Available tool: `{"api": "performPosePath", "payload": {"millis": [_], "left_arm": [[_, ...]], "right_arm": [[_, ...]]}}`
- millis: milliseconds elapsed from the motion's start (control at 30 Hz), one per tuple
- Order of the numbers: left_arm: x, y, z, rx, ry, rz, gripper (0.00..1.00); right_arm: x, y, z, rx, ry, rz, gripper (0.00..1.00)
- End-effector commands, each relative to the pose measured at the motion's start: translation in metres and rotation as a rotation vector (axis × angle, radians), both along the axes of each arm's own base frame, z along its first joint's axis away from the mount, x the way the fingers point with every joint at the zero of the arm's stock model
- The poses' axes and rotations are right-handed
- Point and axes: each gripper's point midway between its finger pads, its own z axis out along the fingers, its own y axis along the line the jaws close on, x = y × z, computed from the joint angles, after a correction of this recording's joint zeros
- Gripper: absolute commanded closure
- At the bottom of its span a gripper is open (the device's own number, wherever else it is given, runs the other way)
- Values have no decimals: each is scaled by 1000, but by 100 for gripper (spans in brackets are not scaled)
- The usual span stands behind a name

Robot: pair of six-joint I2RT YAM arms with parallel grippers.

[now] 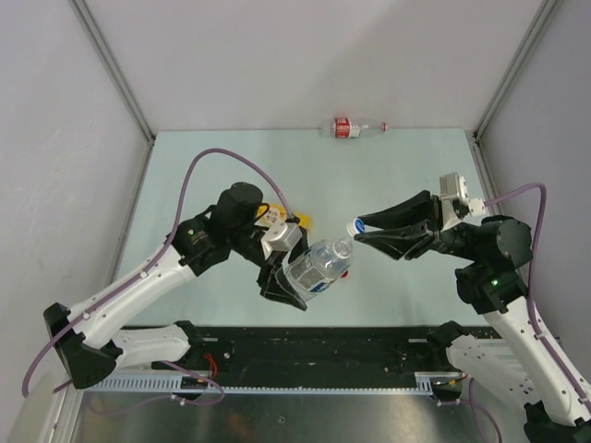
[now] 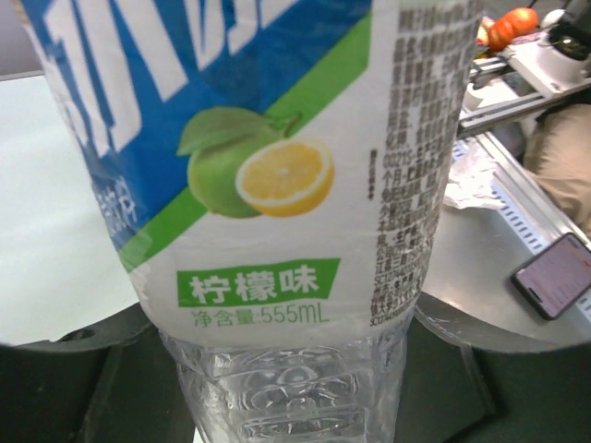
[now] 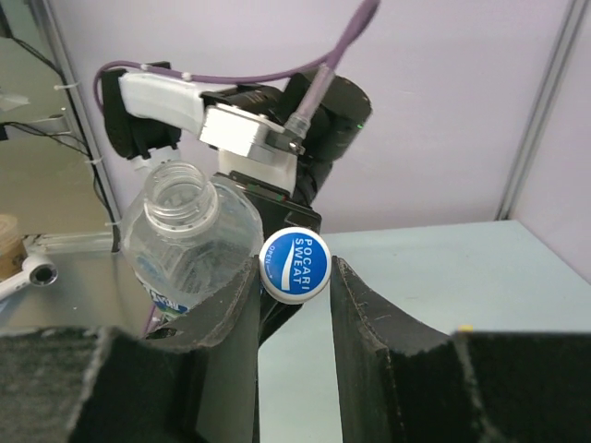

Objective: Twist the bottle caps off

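Green table (image 1: 231,175), left tool (image 1: 294,279) clamping clear bottle (image 1: 321,264), right tool (image 1: 360,233) pinching blue cap (image 3: 295,265) beside its neck.

The short clear bottle (image 1: 319,266) is transparent, glossy plastic with moulded ribs, and its label (image 2: 277,157) is shiny printed film. The blue cap (image 3: 295,265) is smooth plastic with a slight sheen. The fingers (image 3: 369,332) are matt black, rough and grainy. The desk (image 1: 388,175) looks smooth and matt.

Pale lilac walls (image 1: 305,55) close around my pale green table (image 1: 416,166), with grey metal posts (image 1: 112,69) standing in both back corners; the light is even.
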Motion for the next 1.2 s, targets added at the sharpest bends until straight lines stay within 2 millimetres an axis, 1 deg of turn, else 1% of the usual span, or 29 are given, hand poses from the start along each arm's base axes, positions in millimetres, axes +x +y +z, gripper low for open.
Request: {"api": "performPosePath", "payload": {"millis": [0,333,467,633,800,1033,1100,1167], "left_arm": [[17,-3,19,-61,-146,107,100],[53,-11,6,15,-204,300,100],[67,-12,1,45,-225,379,100],[90,-10,-4,87,-252,507,100],[120,-3,-8,131,-284,688,100],[160,16,-12,185,-322,952,100],[169,22,-13,200,-330,1009,100],[172,25,-13,203,-337,1034,100]], "right_arm": [[21,-1,-7,-7,41,-97,95],[72,1,-51,-90,224,-267,97],[90,-2,-73,-108,299,-351,97],[110,-4,-103,-145,380,-424,98],[128,-4,-137,-213,464,-481,98],[148,-14,-199,-335,622,-588,100],[152,-20,-216,-361,670,-618,100],[155,-25,-231,-379,717,-639,100]]}}
